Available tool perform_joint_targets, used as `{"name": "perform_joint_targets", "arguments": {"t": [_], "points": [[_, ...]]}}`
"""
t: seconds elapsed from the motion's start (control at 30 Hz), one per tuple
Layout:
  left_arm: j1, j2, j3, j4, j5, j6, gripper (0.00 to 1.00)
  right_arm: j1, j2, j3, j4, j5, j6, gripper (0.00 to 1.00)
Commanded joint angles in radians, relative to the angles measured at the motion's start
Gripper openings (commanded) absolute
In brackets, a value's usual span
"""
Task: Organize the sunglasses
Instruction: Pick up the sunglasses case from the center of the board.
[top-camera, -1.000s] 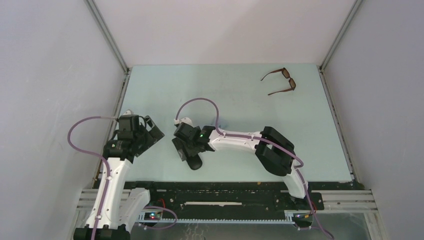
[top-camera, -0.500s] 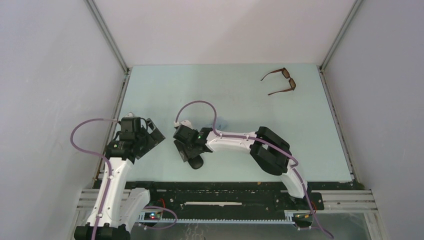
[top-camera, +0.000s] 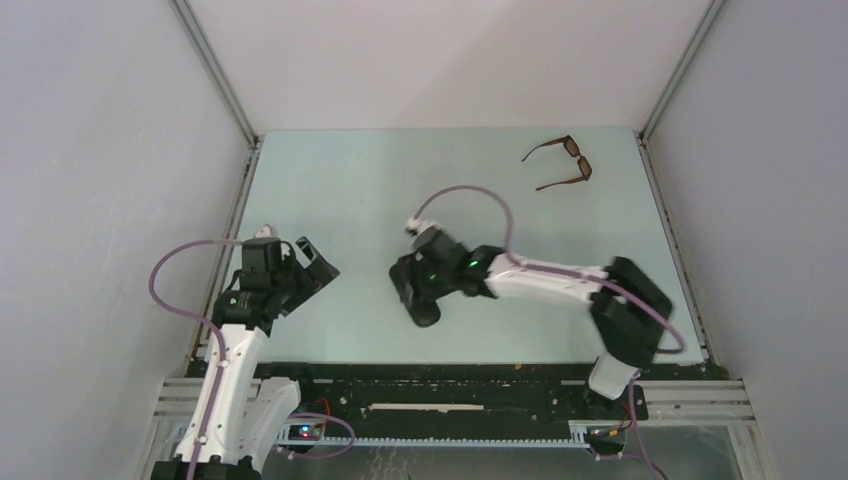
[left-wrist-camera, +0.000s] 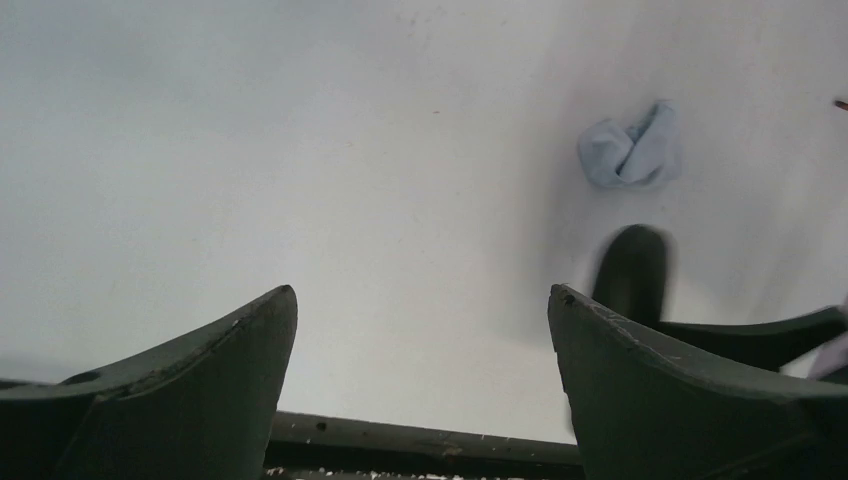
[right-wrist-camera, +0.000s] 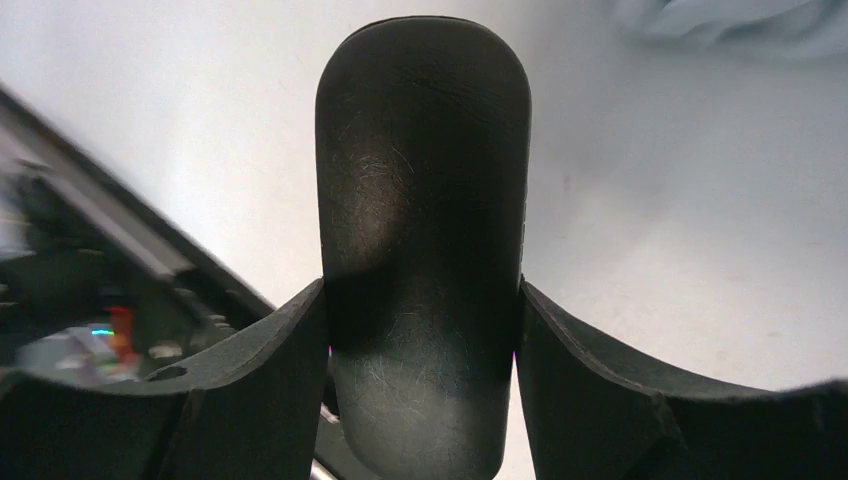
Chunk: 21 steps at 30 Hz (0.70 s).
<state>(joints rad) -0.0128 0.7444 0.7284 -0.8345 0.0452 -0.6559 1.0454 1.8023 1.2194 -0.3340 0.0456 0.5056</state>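
Note:
The brown-framed sunglasses (top-camera: 562, 162) lie unfolded at the table's far right corner, well away from both arms. Near the table's front middle, my right gripper (top-camera: 418, 295) is shut on an oblong black case (top-camera: 425, 313). In the right wrist view the closed case (right-wrist-camera: 422, 200) stands between the fingers, and both inner faces press its sides (right-wrist-camera: 422, 290). My left gripper (top-camera: 305, 262) hovers at the front left, open with nothing between its fingers (left-wrist-camera: 422, 295). The case's end (left-wrist-camera: 632, 272) shows past its right finger.
A crumpled pale blue cloth (left-wrist-camera: 630, 150) lies on the table beyond the case, and its edge shows at the top right of the right wrist view (right-wrist-camera: 740, 20). The black front rail (top-camera: 450, 372) runs below the arms. Grey walls enclose the table (top-camera: 400, 190).
My right gripper's jaws have closed onto the black case, and the arm has carried it to the right along the front of the table. The left gripper shifted slightly right and stays open.

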Motion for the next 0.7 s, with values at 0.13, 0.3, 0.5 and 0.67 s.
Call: {"name": "perform_joint_targets", "arguments": {"t": [0.13, 0.3, 0.5, 0.67], "points": [[-0.124, -0.054, -0.124, 0.384, 0.119, -0.111, 1.0, -0.363, -0.371, -0.273, 0.314, -0.49, 0.203, 0.48], [-0.203, 0.057, -0.132, 0.611, 0.216, -0.127, 1.0, -0.547, -0.392, -0.392, 0.515, -0.687, 0.371, 0.48], [-0.247, 0.229, -0.155, 0.961, 0.408, -0.252, 1.0, -0.594, -0.382, -0.451, 0.679, -0.79, 0.504, 0.49], [-0.298, 0.373, -0.086, 1.097, 0.511, -0.306, 1.0, -0.597, -0.365, -0.481, 0.783, -0.834, 0.563, 0.5]]}}
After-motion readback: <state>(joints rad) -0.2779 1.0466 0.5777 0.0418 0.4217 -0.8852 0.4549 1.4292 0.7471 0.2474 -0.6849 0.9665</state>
